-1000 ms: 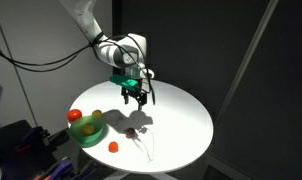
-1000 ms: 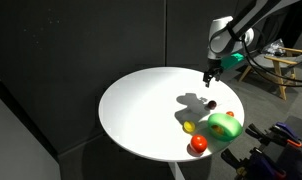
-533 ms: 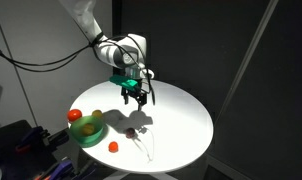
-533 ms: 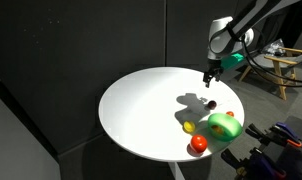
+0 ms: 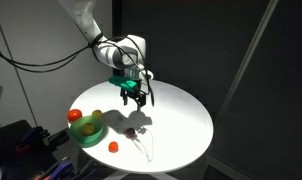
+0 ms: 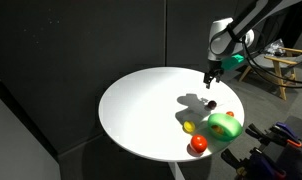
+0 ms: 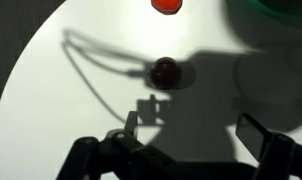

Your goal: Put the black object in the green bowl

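Task barely begun: gripper (image 5: pixel 134 98) is held above bench (image 5: pixel 181 115), jaws apart, nothing gripped. Black object (image 7: pixel 166 70) is seen on bench near green bowl (image 5: pixel 91 133). Pick & drop left.

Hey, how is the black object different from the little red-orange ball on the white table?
The black object is dark; the red-orange ball is bright. In the wrist view the black object sits whole mid-frame, while the ball is cut by the top edge. The ball lies nearer the green bowl than the black object. Both are small, roundish, and rest on the white table outside the bowl.
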Robot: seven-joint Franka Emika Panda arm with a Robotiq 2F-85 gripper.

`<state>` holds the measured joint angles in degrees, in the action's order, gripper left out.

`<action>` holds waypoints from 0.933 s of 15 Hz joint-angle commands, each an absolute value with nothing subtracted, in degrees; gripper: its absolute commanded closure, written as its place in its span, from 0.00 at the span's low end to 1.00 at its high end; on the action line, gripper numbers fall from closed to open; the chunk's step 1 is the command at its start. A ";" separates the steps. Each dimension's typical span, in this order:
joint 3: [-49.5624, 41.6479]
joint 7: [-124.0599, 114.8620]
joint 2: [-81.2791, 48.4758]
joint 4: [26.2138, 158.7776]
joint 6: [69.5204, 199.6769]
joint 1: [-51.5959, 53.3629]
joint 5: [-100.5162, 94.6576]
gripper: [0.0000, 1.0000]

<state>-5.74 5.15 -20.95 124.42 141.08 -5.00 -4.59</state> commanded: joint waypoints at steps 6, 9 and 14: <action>-5.13 6.14 -21.16 128.33 147.62 -6.03 -3.90 0.00; -5.25 6.25 -21.83 129.45 149.33 -6.25 -3.99 0.00; -5.36 6.55 -23.93 129.18 149.80 -7.41 -3.60 0.00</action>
<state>-5.75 5.15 -23.12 129.30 148.94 -6.01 -4.59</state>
